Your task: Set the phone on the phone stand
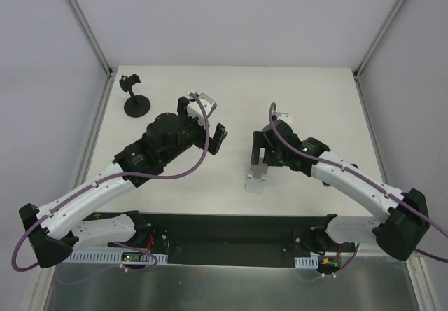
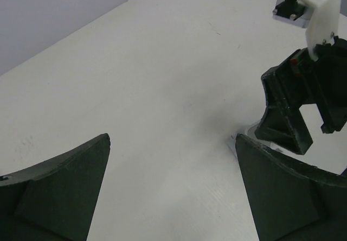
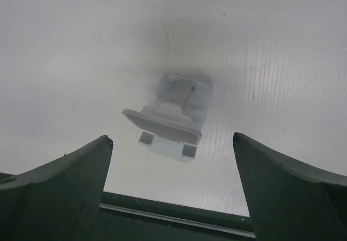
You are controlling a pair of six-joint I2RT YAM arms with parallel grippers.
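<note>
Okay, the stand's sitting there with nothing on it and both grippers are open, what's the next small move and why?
Probably lower the open right gripper to the phone stand to grasp and turn it. The phone stand is bare, the right gripper faces it, open and empty, and a dark phone shows partly from under the right arm, so the stand can be turned first.

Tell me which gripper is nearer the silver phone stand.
Right. The right gripper hangs close over the phone stand; the left gripper is off to its left, well apart.
</note>
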